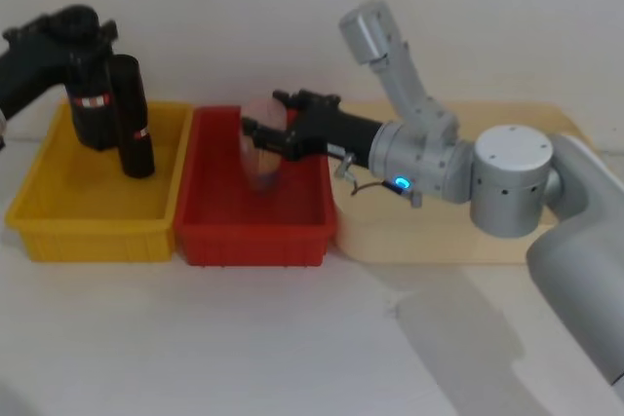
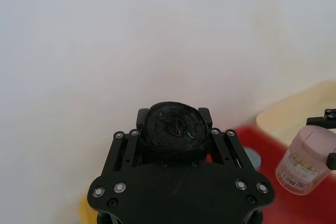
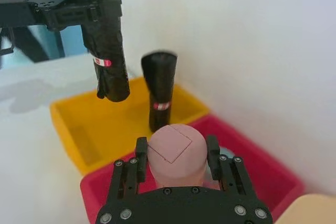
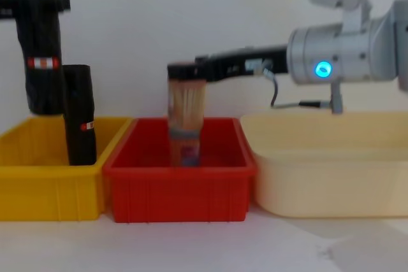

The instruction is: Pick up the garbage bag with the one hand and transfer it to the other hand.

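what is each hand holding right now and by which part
The left hand grips the garbage bag by its top end, above the yellow bin. The right hand grips the pink-lidded jar by its lid, over the red bin.

Front strip of surface open. Yellow bin: spare roll upright near right wall, just beside garbage bag hung in left end effector. Red bin centre blocked by right end effector gripping pink-lidded jar. Cream bin free.

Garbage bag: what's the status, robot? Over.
Left gripper shut on garbage bag, held above yellow bin. Right gripper shut on pink-lidded jar over red bin. Handover likely blocked till jar's dropped.
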`<move>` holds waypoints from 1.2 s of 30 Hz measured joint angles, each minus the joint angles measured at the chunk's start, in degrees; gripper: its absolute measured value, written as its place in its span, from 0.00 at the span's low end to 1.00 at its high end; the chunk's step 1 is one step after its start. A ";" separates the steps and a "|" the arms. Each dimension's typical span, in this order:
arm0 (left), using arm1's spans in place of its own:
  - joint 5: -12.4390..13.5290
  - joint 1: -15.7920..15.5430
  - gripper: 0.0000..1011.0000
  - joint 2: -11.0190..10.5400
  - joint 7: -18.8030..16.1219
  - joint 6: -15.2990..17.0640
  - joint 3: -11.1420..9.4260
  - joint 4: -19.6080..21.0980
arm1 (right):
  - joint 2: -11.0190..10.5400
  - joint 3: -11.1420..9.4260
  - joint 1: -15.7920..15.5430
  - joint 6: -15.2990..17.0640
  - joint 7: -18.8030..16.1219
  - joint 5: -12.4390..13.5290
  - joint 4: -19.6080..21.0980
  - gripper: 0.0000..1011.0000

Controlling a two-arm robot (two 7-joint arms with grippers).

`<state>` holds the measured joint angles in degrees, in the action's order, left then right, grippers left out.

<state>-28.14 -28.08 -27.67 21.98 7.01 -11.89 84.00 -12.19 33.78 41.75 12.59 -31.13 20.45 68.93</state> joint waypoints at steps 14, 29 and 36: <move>-2.71 -3.25 0.53 -0.11 0.90 1.51 0.80 4.13 | -4.22 -3.71 -2.49 1.55 5.61 -0.34 11.10 0.64; -4.22 -5.22 0.53 0.19 1.71 2.58 0.42 5.09 | -8.83 -9.24 -7.32 5.96 13.18 -2.01 18.52 0.64; -4.12 -5.38 0.53 0.36 1.46 2.40 -0.05 5.11 | -10.24 -11.31 -8.93 7.30 14.77 -2.09 18.63 0.64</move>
<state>-32.26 -33.47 -27.31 23.43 9.41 -11.94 89.11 -22.43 22.46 32.82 19.89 -16.35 18.36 87.55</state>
